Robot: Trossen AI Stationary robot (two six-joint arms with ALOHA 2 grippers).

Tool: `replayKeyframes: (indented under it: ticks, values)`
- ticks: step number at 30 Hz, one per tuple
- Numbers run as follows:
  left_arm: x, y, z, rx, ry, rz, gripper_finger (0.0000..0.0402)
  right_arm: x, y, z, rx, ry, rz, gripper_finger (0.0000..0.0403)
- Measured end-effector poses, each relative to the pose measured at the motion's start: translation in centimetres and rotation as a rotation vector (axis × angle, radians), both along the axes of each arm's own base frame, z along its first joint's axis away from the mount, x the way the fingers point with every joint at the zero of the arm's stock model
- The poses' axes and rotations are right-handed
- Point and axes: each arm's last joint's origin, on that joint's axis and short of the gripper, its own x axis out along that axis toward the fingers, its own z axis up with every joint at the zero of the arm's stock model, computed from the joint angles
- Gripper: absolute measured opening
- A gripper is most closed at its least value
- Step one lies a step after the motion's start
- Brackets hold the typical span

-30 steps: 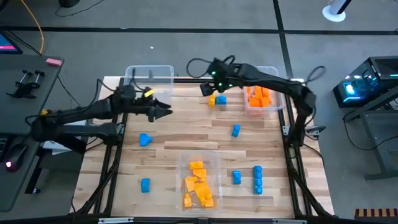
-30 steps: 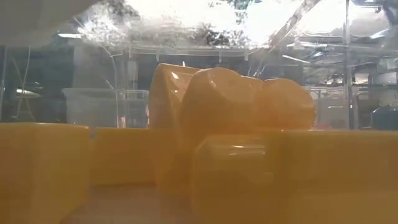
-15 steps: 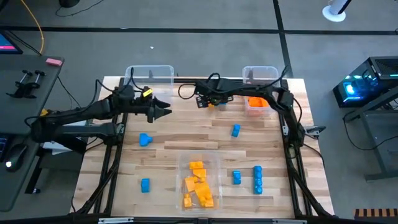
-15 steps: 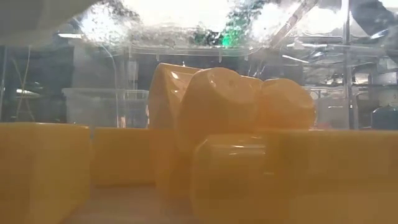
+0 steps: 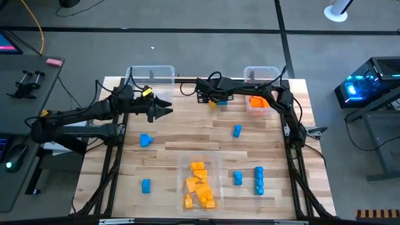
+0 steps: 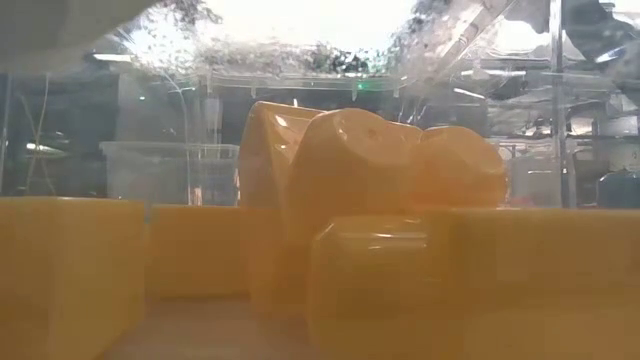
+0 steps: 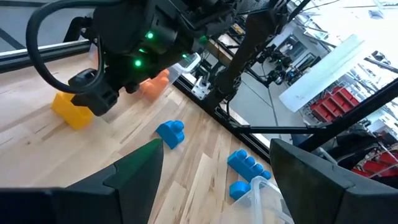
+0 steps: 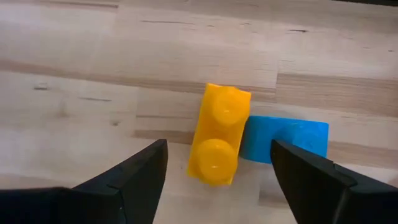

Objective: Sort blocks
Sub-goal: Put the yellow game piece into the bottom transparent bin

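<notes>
A yellow two-stud block lies on the table at the far middle with a blue block against its side. My right gripper hangs open over them, pointing steeply down, one finger on each side of the yellow block without touching it. In the high view this gripper is at the pair of blocks. My left gripper waits open above the table's left half. More blue blocks lie loose on the table.
A clear bin of yellow-orange blocks stands at the near middle. A bin with orange blocks is at the far right, under my right arm. One empty clear bin stands at the far left.
My right gripper has come down toward the table and a little toward its near edge, turning at the wrist, and now stands low over the yellow and blue blocks. The blocks have stayed where they were.
</notes>
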Motion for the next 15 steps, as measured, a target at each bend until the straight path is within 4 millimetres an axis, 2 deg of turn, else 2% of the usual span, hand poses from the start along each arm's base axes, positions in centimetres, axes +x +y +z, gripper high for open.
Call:
replayKeyframes:
  ticks: [4, 7, 15]
  values:
    - [0.0, 0.0, 0.0, 0.008, 0.001, -0.002, 0.0277, 0.1, 0.0, -0.1, 0.002, -0.026, -0.018, 0.0244]
    - [0.0, 0.0, 0.0, 0.022, 0.000, -0.005, 0.0277, 0.1, 0.2, -0.8, 0.025, -0.045, -0.022, 0.0228]
    - [0.0, 0.0, 0.1, 0.025, -0.005, -0.022, 0.0278, -0.3, 0.3, -2.6, 0.050, -0.059, -0.066, 0.0220]
